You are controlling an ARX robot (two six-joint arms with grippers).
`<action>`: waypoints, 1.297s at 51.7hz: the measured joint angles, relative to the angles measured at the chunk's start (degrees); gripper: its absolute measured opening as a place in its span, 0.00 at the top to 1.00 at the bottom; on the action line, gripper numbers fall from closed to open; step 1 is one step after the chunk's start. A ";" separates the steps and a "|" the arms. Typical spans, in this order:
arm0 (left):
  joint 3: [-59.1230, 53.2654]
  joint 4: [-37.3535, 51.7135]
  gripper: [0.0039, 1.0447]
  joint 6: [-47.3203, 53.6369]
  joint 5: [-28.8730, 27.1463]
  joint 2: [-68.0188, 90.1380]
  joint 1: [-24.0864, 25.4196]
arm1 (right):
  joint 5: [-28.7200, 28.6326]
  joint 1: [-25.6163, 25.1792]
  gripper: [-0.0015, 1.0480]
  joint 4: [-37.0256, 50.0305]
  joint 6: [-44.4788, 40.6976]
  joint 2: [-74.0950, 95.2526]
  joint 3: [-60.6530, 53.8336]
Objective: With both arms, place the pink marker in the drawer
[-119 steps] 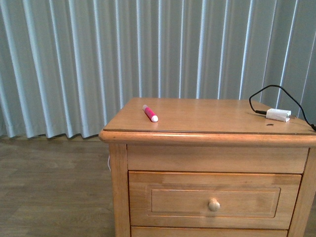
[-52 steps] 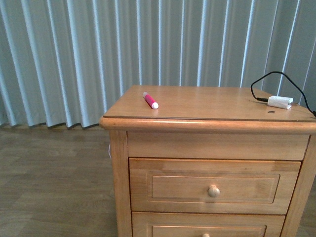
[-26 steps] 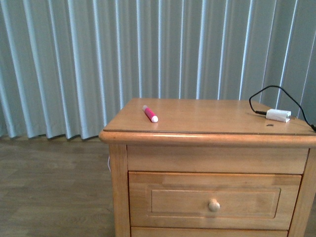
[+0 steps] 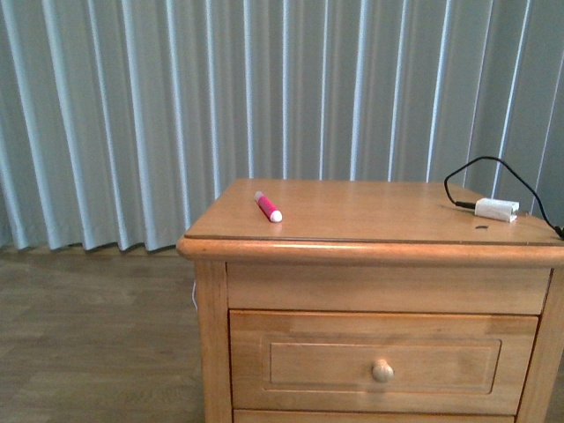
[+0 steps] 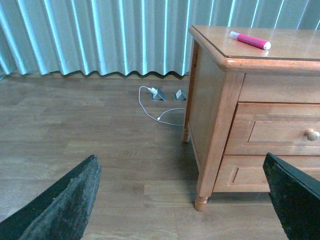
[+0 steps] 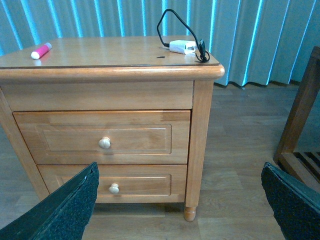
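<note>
In the front view we see neither arm; only the wrist views show them, each as two dark fingers cut off at the frame edges. The left claw (image 5: 180, 157) has its fingers spread wide with nothing between them, and the right claw (image 6: 180, 166) is just as wide and bare. The drawer (image 4: 308, 361) is closed, its lower edge just above the bottom of the front frame. Above it, on the light-wood counter (image 4: 370, 211), the pink marker (image 4: 268, 206) lies flat at centre-left, white end toward us. Near the right edge lies a white adapter (image 4: 495, 209), its black cable (image 4: 483, 159) running out of frame. Behind hang pale pleated curtains (image 4: 132, 115), and wood-look floor (image 4: 88, 335) fills the lower left.
</note>
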 joint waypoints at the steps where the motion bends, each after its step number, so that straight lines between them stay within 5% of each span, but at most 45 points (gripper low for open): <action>1: 0.00 0.00 0.06 0.00 -0.02 0.00 0.00 | 0.00 -0.02 0.09 0.00 0.00 0.00 0.00; 11: 0.00 0.00 0.06 0.02 -0.02 0.00 0.00 | 1.33 2.71 0.09 -9.77 -1.75 10.21 4.35; 34: 0.00 0.00 0.06 0.02 -0.02 0.00 0.00 | 10.29 18.58 0.09 26.01 3.82 67.67 19.52; 46: 0.00 0.00 0.06 0.02 0.00 0.00 0.00 | 13.70 23.39 0.09 30.12 6.16 89.00 30.67; 67: 0.00 0.00 0.06 0.02 -0.02 0.00 0.00 | 17.51 24.39 0.09 30.97 10.32 110.97 49.51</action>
